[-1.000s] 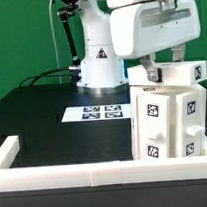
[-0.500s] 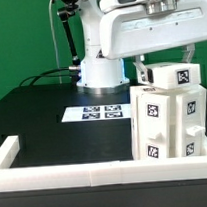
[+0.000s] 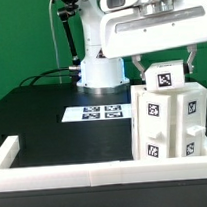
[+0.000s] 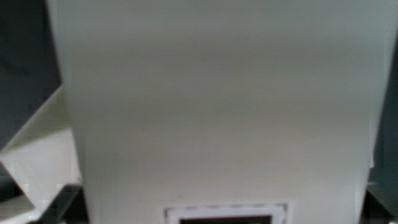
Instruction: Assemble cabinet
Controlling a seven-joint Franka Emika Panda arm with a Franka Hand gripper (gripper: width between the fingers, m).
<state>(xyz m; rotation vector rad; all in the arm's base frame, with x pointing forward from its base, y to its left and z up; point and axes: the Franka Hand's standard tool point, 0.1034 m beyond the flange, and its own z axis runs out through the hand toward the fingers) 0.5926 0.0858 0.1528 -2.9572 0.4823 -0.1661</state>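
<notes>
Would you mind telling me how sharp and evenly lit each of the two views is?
Exterior view: evenly lit and fairly sharp, tags on the cabinet body and the small block distinct, the black table showing little detail. Wrist view: blurred, a close white cabinet part fills the frame, its tag soft and cropped.

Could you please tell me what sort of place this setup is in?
Most likely a robotics lab test bench: a black table edged by a low white rim, a fixed marker board, and a white cabinet body bearing square tags.
</notes>
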